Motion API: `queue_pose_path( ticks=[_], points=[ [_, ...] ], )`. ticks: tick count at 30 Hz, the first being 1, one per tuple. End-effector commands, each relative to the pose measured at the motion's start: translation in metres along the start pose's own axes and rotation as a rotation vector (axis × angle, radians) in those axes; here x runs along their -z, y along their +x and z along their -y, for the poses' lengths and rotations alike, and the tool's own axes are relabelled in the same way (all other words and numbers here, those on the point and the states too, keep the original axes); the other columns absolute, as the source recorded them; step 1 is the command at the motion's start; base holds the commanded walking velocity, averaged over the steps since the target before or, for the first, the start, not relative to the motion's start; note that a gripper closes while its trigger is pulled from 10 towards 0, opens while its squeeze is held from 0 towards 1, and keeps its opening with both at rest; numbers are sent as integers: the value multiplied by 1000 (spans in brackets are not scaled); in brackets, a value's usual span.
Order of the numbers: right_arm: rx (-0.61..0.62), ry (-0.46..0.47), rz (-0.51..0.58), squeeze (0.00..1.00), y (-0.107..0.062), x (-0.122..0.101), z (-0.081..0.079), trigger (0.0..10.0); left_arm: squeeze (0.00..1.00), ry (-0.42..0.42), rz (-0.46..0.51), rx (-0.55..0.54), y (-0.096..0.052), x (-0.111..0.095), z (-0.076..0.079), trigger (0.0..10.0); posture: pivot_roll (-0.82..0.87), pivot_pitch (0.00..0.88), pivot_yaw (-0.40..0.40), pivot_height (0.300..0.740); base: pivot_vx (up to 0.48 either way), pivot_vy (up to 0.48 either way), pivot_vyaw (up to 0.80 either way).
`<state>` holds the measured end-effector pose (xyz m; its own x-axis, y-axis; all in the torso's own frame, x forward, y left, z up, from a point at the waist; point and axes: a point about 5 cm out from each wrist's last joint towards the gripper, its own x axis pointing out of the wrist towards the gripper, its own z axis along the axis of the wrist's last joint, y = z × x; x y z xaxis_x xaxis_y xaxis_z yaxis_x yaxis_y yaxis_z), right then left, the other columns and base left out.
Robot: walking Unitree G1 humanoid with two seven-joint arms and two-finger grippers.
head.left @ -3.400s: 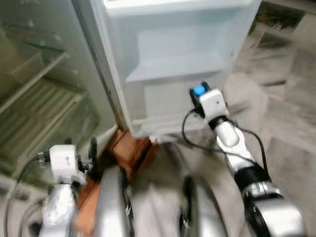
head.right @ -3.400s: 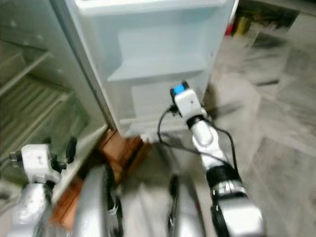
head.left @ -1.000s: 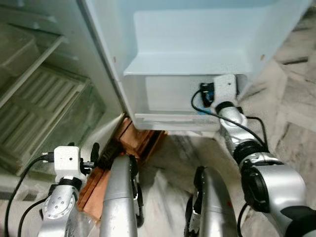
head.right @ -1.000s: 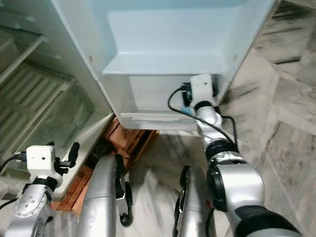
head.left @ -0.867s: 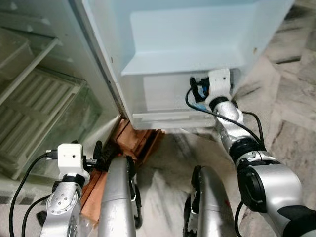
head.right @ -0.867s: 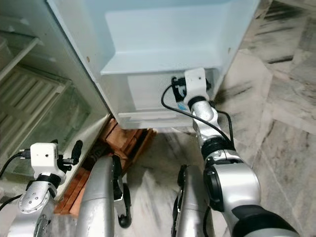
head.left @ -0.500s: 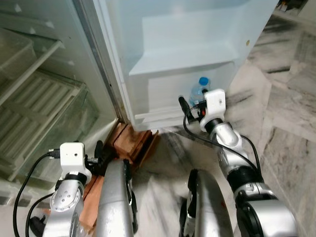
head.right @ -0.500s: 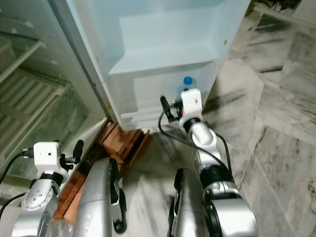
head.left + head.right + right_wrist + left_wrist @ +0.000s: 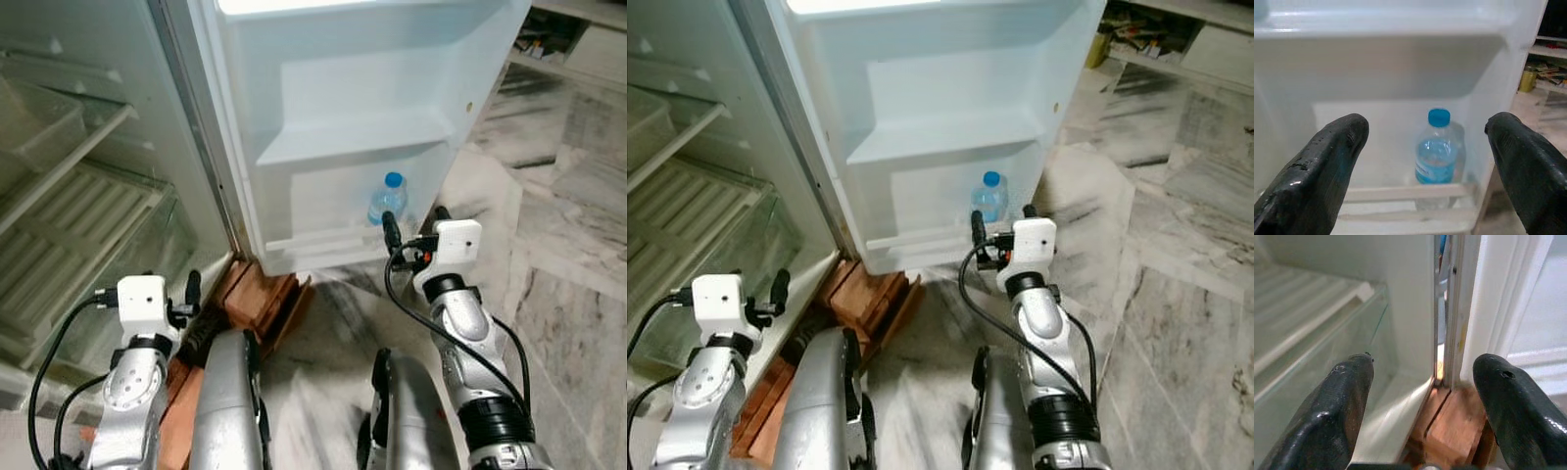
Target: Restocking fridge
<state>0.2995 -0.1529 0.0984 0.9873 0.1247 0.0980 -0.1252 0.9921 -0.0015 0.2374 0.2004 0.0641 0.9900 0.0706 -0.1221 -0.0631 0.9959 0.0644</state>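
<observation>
Now the right hand [image 9: 1425,147] gapes wide and empty before the water bottle [image 9: 1437,154] in the door shelf [image 9: 323,240].

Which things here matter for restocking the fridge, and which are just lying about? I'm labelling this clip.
Job:
- bottle, upright in the lowest door shelf
- right gripper, open, just outside that shelf

Lying about:
- bricks under the fridge
- left gripper, open, idle

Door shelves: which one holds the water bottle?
The bottom door shelf, the one with the rail across its front. The bottle stands upright at its right end, facing the open right gripper. The shelf above holds nothing.
</observation>
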Motion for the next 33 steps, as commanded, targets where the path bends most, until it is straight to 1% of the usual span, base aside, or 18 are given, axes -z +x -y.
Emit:
queue_pose_path(
  ticks=[1,3,5,6,7,10,15,17,20,21,23,31,33],
  points=[
    [11,-9,3,0,1,-3,2,10000,0,10,-11,-7,-1,4,0,10000,93,53,2,606,0,0,0],
    [14,-10,2,0,2,-3,3,10000,0,11,-10,-4,-1,4,1,10000,93,53,1,611,0,0,0],
    [20,-10,-2,0,3,-5,3,10000,0,13,-9,-2,-1,4,2,10000,97,51,0,631,0,0,0],
    [20,-10,-2,0,3,-5,3,10000,0,13,-9,-2,-1,4,2,10000,97,51,0,631,0,0,0],
    [21,-11,-3,0,4,-5,3,10000,0,13,-9,0,-1,4,2,10000,101,47,-3,641,0,0,0],
    [29,-10,-14,0,3,-7,3,10000,0,33,11,8,1,2,4,10000,102,48,-4,661,0,0,0],
    [23,-16,-15,0,2,-8,3,10000,0,31,9,2,1,3,3,10000,91,48,1,696,0,0,0],
    [22,-18,-15,0,2,-8,3,10000,0,31,9,2,1,3,3,10000,91,48,1,701,0,0,0],
    [30,-20,-21,0,2,-9,4,10000,0,33,10,13,2,3,7,10000,89,54,3,726,0,0,0],
    [30,-20,-21,0,2,-9,4,10000,0,33,10,13,2,3,7,10000,89,54,3,726,0,0,0],
    [27,-17,-27,0,1,-7,3,10000,0,34,10,16,3,3,8,10000,86,55,1,740,0,0,0],
    [14,-9,-48,0,1,-4,-1,10000,0,38,8,23,6,4,10,10000,88,50,-1,740,0,0,0],
    [15,-3,-53,0,2,-3,-1,10000,0,37,5,22,7,4,10,10000,89,49,-1,740,0,-281,0]
  ],
)
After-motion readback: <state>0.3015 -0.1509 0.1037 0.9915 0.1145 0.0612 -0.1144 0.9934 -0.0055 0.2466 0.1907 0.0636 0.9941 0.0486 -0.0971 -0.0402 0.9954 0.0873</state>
